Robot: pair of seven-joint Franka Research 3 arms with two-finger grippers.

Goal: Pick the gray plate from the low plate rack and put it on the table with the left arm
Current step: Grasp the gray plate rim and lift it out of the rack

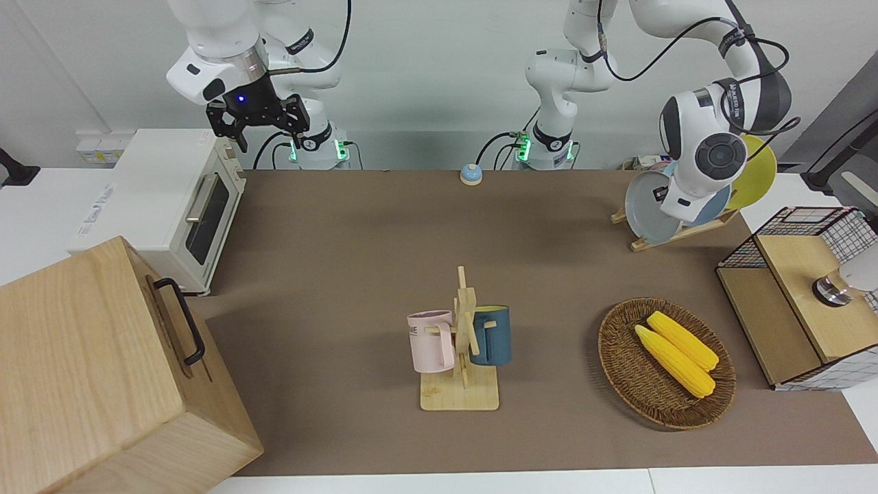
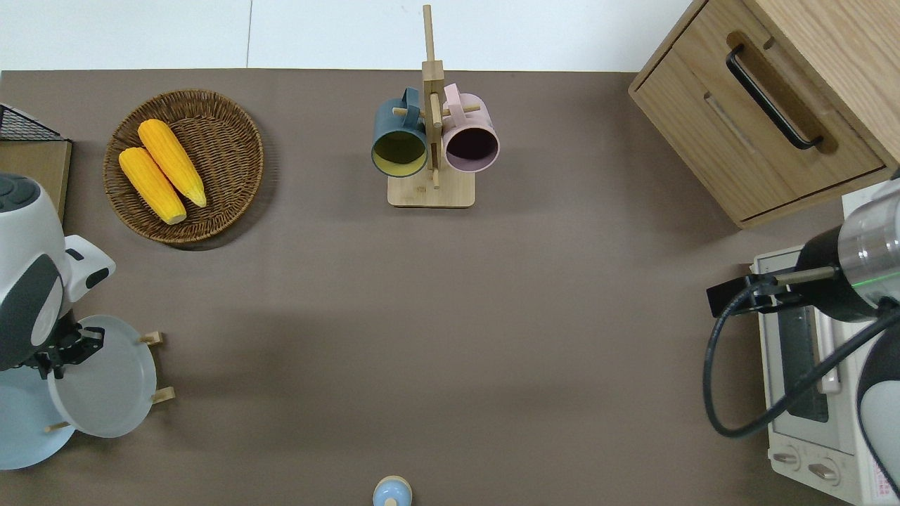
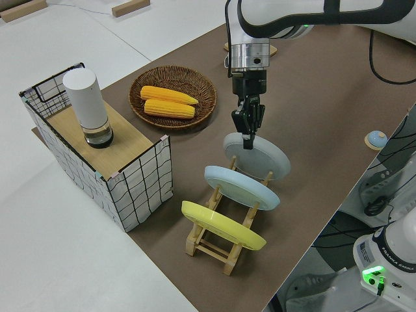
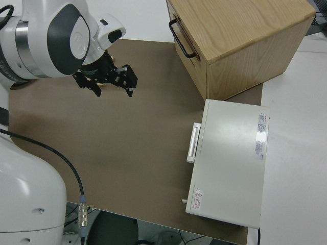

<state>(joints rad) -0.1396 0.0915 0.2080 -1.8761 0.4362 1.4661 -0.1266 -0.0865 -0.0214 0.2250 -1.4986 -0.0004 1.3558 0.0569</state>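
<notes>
The gray plate (image 3: 260, 158) stands tilted in the slot of the low plate rack (image 3: 220, 242) farthest from the left arm's end of the table (image 2: 422, 316). My left gripper (image 3: 248, 138) comes straight down onto the plate's top rim with its fingers shut on it. From overhead the left gripper (image 2: 67, 349) sits at the edge of the gray plate (image 2: 105, 379), and in the front view the arm hides part of the plate (image 1: 645, 213). The right gripper (image 1: 257, 123) is parked and open.
A sky-blue plate (image 3: 242, 188) and a yellow plate (image 3: 222, 225) stand in the rack's other slots. A wicker basket (image 1: 621, 357) with two corn cobs, a wire crate (image 1: 802, 295), a mug tree (image 1: 461, 350), a toaster oven (image 1: 164, 199), a wooden cabinet (image 1: 103, 370) and a small blue bell (image 1: 470, 173) stand around.
</notes>
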